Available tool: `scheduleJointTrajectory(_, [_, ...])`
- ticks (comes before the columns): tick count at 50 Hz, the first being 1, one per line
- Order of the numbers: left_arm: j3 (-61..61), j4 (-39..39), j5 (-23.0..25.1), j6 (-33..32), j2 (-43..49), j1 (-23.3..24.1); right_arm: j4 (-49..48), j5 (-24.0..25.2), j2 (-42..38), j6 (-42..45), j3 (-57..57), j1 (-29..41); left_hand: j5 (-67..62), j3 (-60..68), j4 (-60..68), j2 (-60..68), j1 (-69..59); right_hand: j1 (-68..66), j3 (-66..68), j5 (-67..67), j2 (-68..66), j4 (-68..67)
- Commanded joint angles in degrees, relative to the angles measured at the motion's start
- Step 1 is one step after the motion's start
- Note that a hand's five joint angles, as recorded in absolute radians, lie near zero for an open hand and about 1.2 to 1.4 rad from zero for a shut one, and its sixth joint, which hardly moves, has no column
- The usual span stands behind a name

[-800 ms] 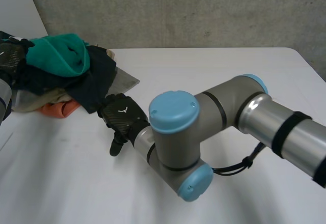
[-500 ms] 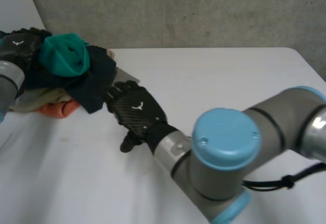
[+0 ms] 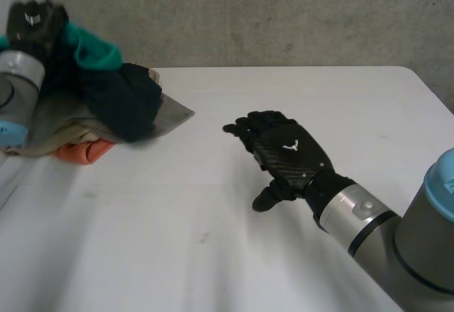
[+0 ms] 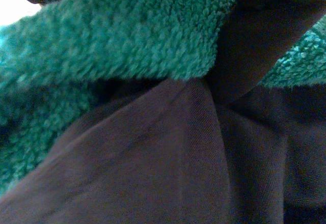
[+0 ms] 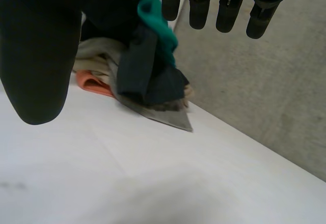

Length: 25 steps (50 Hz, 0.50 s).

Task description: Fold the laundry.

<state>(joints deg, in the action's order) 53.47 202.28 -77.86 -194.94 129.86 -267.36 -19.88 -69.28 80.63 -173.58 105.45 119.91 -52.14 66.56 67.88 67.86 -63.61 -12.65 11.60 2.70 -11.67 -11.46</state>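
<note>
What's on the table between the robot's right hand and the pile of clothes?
Nothing. In the head view, only bare white table lies between the right hand and the pile of clothes.

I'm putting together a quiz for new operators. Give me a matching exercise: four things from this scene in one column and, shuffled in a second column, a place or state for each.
1. teal fleece
2. dark cloth
3. orange cloth
4. right robot hand

A. open, above the bare table, apart from the pile
B. lowest in the pile, peeking out at its near edge
C. top of the pile
D. drapes down the pile's middle, below the top piece

Pairs: 1-C, 2-D, 3-B, 4-A
</note>
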Motion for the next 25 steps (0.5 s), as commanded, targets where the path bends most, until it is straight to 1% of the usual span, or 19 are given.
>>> scheduleJointTrajectory(1, [2.2,2.2,-0.8,4.2,-11.1,6.5,0.2,-0.3,-2.1,0.6,-1.9,-3.3,-17.9,13.4,12.1,12.1,-16.4,2.6,-1.6,-2.7,1.7,1.5])
scheduleJointTrajectory(3, [2.2,1.0,0.2,4.6,-13.4,8.9,0.4,-0.2,-2.6,0.4,-2.4,-4.3,-17.9,13.4,12.1,12.1,-16.4,2.6,-1.6,-2.7,1.7,1.5])
scheduleJointTrajectory(6, [2.3,0.0,0.7,5.3,-15.1,11.2,0.6,-0.3,-3.0,0.4,-2.8,-5.2,-17.9,13.4,12.1,12.1,-16.4,2.6,-1.6,-2.7,1.7,1.5])
scheduleJointTrajectory(7, [2.4,-0.8,1.1,5.4,-15.8,12.8,0.7,-0.3,-3.1,0.3,-3.0,-6.0,-17.9,13.4,12.1,12.1,-16.4,2.6,-1.6,-2.7,1.7,1.5])
scheduleJointTrajectory(9, [2.6,-1.7,0.9,5.7,-16.0,14.7,0.9,-0.3,-3.2,0.3,-3.1,-6.9,-17.9,13.4,12.1,12.1,-16.4,2.6,-1.6,-2.7,1.7,1.5])
scheduleJointTrajectory(11, [3.0,-3.2,1.0,6.1,-15.9,17.5,1.1,-0.3,-3.2,-0.3,-3.5,-8.2,-17.9,13.4,12.1,12.1,-16.4,2.6,-1.6,-2.7,1.7,1.5])
scheduleJointTrajectory(14, [4.3,-5.0,1.0,6.3,-15.2,20.5,1.1,-0.6,-3.3,-1.1,-3.8,-10.0,-17.9,13.4,12.1,12.1,-16.4,2.6,-1.6,-2.7,1.7,1.5])
scheduleJointTrajectory(15, [5.9,-5.9,1.1,6.2,-14.6,22.7,0.9,-0.9,-3.4,-2.2,-4.0,-11.2,-17.9,13.4,12.1,12.1,-16.4,2.6,-1.6,-2.7,1.7,1.5])
scheduleJointTrajectory(19, [11.7,-7.0,1.4,6.9,-11.9,27.7,0.9,-2.9,-4.2,-4.6,-5.0,-14.0,-17.9,13.4,12.1,12.1,-16.4,2.6,-1.6,-2.7,1.7,1.5])
scheduleJointTrajectory(20, [12.8,-7.0,1.6,6.9,-11.3,28.6,1.0,-3.4,-4.4,-4.8,-5.2,-14.4,-13.7,9.3,8.0,8.0,-12.2,2.6,-1.6,-2.7,1.7,1.5])
scheduleJointTrajectory(21, [13.9,-7.0,1.7,7.0,-10.6,29.3,1.1,-3.8,-4.7,-5.1,-5.4,-14.8,-5.5,1.1,-0.2,-0.2,-4.0,2.6,-1.6,-2.7,1.7,1.5])
scheduleJointTrajectory(22, [16.0,-7.2,2.1,7.3,-9.5,30.9,1.2,-4.7,-5.3,-5.1,-6.0,-15.4,12.1,-16.5,-17.8,-17.8,13.5,2.6,-1.6,-2.7,1.7,1.5])
scheduleJointTrajectory(25, [18.9,-7.2,2.3,7.6,-8.5,32.9,1.2,-5.7,-6.4,-4.8,-6.7,-15.7,37.2,-41.6,-43.0,-42.9,38.7,2.6,-1.6,-2.7,1.7,1.5])
